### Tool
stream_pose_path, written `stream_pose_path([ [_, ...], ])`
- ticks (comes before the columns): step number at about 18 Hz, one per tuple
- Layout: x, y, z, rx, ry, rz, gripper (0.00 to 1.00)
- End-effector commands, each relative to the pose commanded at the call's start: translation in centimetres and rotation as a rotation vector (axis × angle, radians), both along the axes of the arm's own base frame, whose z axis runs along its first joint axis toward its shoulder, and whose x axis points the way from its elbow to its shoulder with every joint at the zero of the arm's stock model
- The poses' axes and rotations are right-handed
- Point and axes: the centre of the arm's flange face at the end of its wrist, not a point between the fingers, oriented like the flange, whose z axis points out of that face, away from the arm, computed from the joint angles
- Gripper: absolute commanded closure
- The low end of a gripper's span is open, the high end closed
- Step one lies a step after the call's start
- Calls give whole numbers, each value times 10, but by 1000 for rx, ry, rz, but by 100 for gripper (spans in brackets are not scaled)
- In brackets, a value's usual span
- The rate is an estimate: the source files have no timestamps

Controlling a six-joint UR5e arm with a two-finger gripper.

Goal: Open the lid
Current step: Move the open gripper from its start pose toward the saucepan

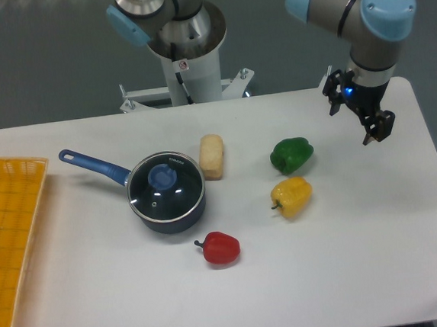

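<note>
The lid (164,186) is a round glass disc with a thin metal rim and a blue centre knob. It lies flat on the dark blue saucepan (169,214), whose long handle (92,166) points to the upper left. My gripper (377,125) hangs over the table's far right side, well to the right of the lid and apart from it. Its two dark fingers stand apart with nothing between them.
A beige bread roll (212,156) lies just right of the pan. A green pepper (292,155) and a yellow pepper lie between the pan and the gripper, and a red pepper lies to the lower right of the pan. A yellow basket (7,235) sits at the left edge.
</note>
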Motion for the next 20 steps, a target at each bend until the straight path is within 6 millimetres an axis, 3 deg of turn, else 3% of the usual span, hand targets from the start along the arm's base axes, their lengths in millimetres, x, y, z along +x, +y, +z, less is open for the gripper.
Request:
stream_pose_path([
  [2,2,4,-2,0,-2,96,0],
  [10,32,58,-13,-4,-24,196,0],
  [14,63,92,-24,-29,-39,279,0],
  [20,106,120,-23,-42,-38,249,0],
])
